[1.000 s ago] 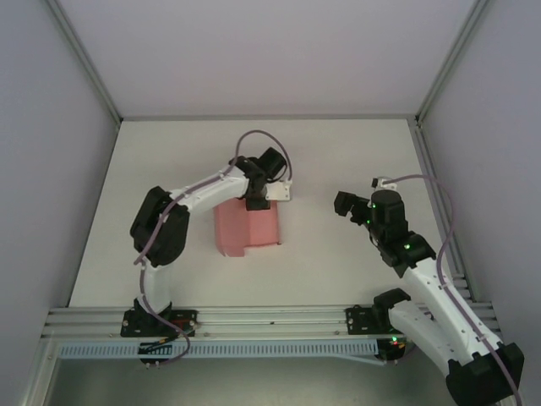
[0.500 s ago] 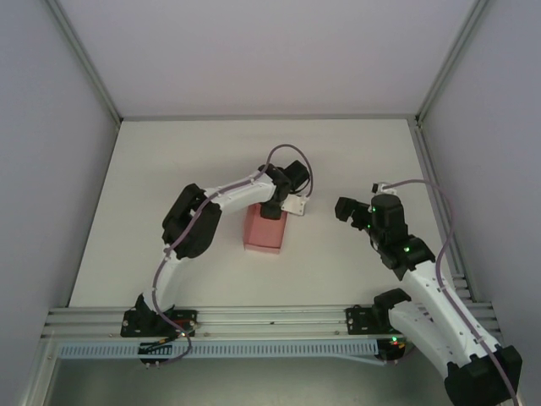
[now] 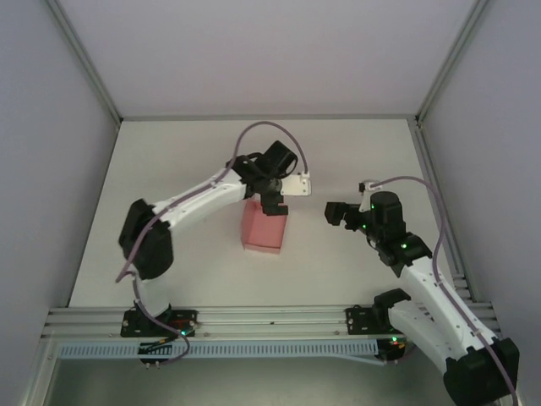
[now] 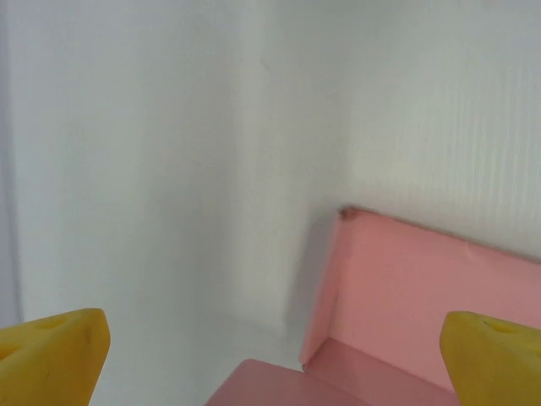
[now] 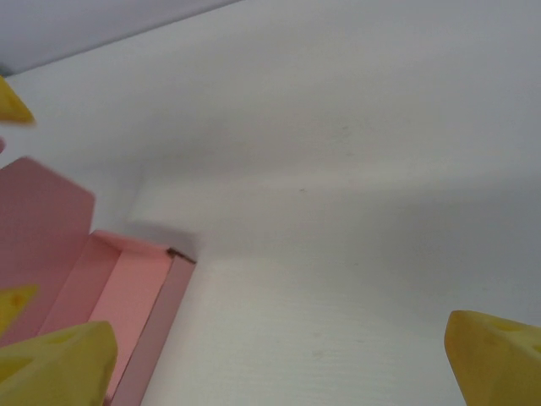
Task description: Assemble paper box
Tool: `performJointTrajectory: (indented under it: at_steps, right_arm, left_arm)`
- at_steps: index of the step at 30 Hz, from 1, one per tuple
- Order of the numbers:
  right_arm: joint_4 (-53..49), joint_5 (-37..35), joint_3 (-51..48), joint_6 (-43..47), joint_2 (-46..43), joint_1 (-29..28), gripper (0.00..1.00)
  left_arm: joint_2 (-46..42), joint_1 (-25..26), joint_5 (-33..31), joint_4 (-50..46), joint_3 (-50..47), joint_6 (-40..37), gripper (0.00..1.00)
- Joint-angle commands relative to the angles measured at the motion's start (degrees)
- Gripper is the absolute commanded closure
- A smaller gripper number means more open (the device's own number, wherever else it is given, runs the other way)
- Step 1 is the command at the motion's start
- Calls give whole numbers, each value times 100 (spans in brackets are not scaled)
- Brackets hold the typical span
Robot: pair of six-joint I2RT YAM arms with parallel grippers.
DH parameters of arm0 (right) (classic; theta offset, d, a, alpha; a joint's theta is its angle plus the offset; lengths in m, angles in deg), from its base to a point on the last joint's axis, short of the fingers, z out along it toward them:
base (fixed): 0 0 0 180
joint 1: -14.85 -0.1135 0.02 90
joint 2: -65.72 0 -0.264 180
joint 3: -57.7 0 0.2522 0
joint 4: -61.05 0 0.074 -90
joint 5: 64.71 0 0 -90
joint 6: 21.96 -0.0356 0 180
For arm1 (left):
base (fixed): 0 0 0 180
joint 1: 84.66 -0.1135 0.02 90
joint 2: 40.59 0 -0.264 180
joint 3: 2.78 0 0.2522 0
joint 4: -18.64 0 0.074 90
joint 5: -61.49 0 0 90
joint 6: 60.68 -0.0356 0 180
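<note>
White table (image 3: pixel 177 161) enclosed by plain pale walls (image 3: pixel 270 51) at back and both sides. An aluminium rail (image 3: pixel 270 317) spans the near edge; soft, even light.

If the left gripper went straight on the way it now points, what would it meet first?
Most likely the paper box: its pink panels lie just ahead of the open left gripper. Depth is unclear, so the table beside it is possible.
</note>
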Motion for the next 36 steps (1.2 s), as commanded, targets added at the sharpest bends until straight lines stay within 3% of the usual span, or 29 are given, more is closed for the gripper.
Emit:
performJointTrajectory:
  at_steps: [1,4,6,11,16,24,28,32,36]
  right_arm:
    - [445,1082,291,701,509,8,0]
    - [619,1185,549,852,1214,-74,0]
    - [627,1242,824,1080,1758,-237,0]
    - [10,836,1949,1877,3311,-1010,0]
    - [-411,476,3144,2320,4872,-1482,2]
    - [-592,290,4142,2529,6226,-1948,17]
    - [-640,275,4375,2364,6611,-2000,40]
    - [-409,-90,4276,2081,6645,-2069,79]
    - [-199,-420,4070,1717,6436,-2117,94]
  left_arm:
    - [-968,-315,544,1590,-720,1602,0]
    - [-1728,-740,509,2522,-1599,3408,0]
    - [-2139,-1210,526,2632,-1976,4642,0]
    - [-3157,-2180,528,2953,-3388,5926,0]
    - [-3772,-2737,342,2688,-4266,6393,0]
    - [-4068,-2792,74,2564,-4776,6384,0]
    - [-4222,-2801,-32,2736,-4945,6447,0]
    - [-4264,-2810,-87,2696,-4956,6444,0]
    - [-4295,-2820,-164,2662,-4947,6483,0]
